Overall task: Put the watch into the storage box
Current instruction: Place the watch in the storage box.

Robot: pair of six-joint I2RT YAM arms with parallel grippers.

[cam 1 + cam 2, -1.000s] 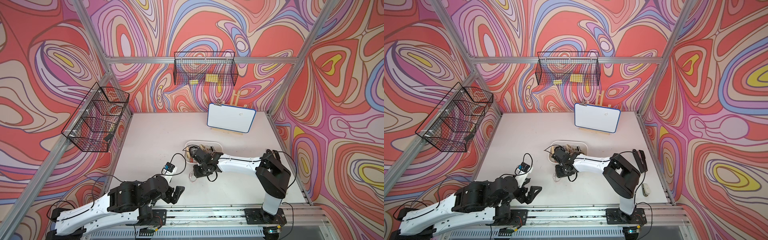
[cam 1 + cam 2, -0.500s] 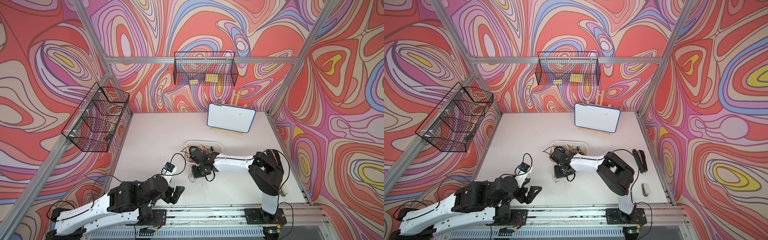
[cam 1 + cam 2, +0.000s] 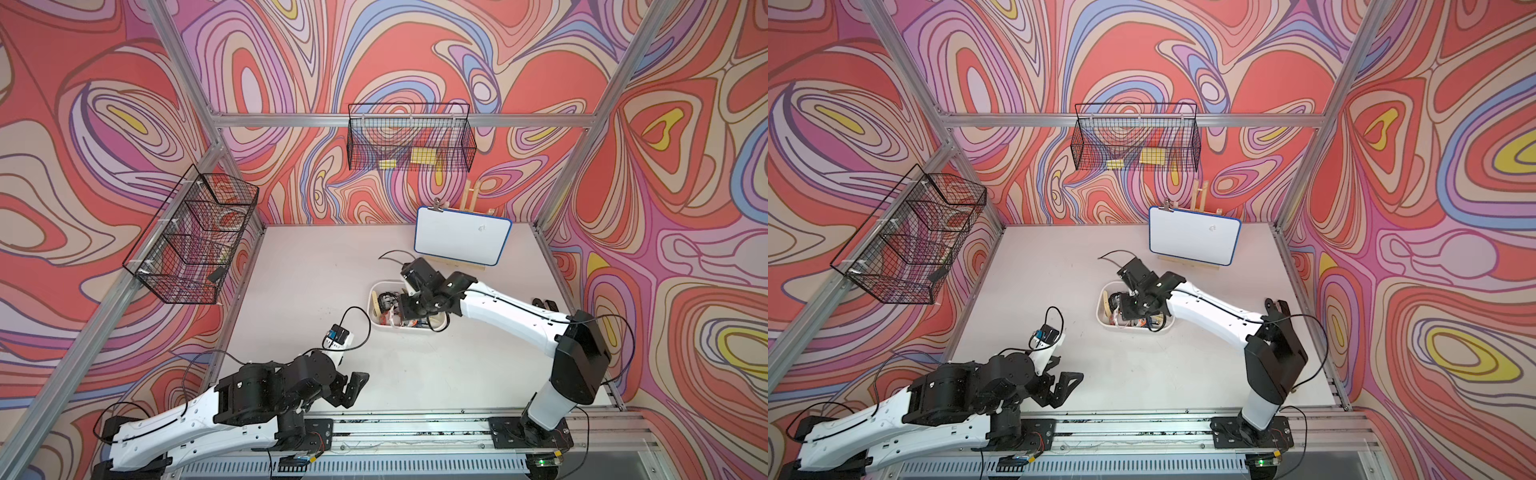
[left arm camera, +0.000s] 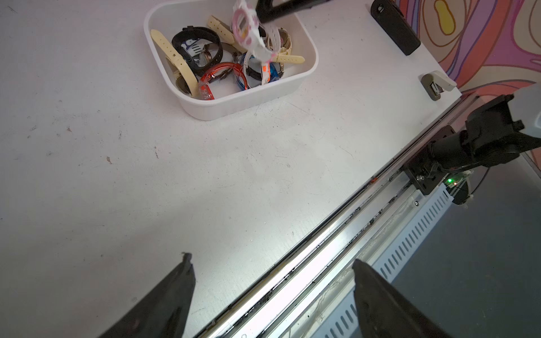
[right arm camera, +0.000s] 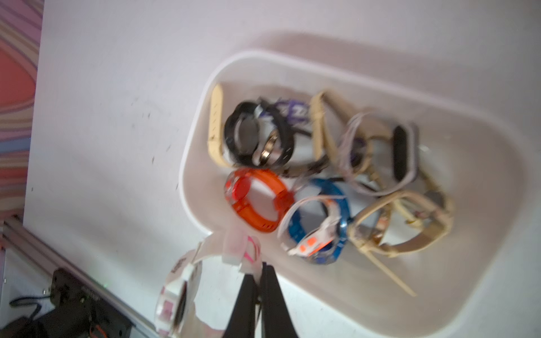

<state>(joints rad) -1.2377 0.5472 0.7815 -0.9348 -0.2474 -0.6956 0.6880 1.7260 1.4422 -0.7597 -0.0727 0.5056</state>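
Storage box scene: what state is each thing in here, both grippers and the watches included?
storage box: open-topped, on the table, holding other watches.
pink-and-white watch: in the air, hanging by its strap, not yet released.
right gripper: shut on the pink-and-white watch's strap.
left gripper: open, empty.
whiteboard: upright on its easel.

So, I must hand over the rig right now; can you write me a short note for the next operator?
Left gripper: open, empty, parked away from the box.
Right gripper: shut on the strap of the pink-and-white watch.
The watch hangs in the air by the rim of the storage box, not yet inside. Several other watches lie in the box.
Done: watch picked up.
Left: bring it over the box's inside, open, pull back.
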